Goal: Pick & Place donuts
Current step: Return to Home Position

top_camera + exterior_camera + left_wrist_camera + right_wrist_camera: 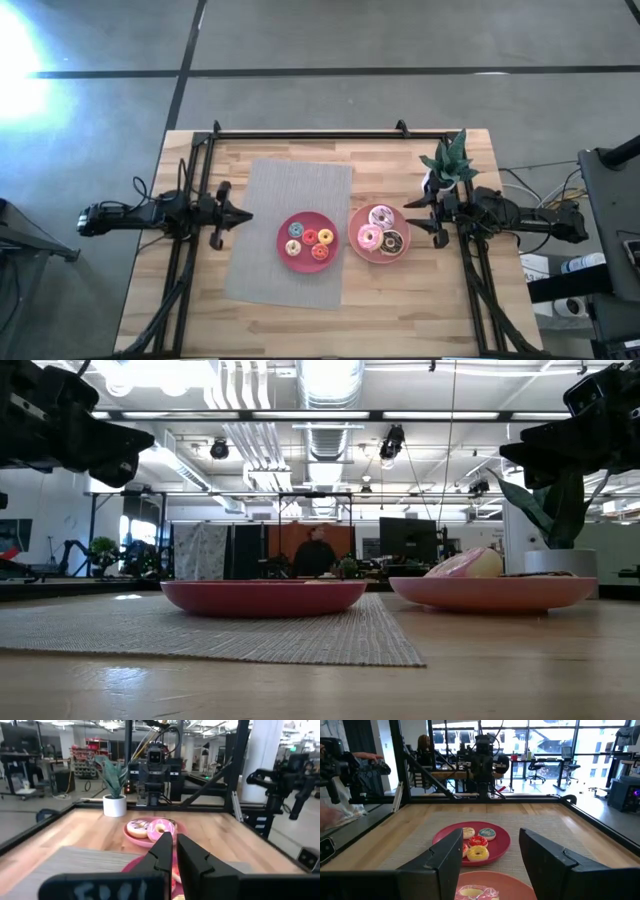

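Plastic-looking toy rings, so I'd guess light, stiff and a bit slick; best bet is pinching across the ring with one finger through the hole. Small donuts [310,237] sit on the red plate [303,264] at the grey mat's [270,200] edge nearest the right arm. Three big donuts [369,237] are on the lighter pink plate [401,223], just off that same edge. Left gripper [240,215], clenched on nothing, hangs at the mat's opposite edge. Right gripper [410,218] gapes, holding nothing, just past the lighter plate. The potted plant [450,165] beside it could get clipped.
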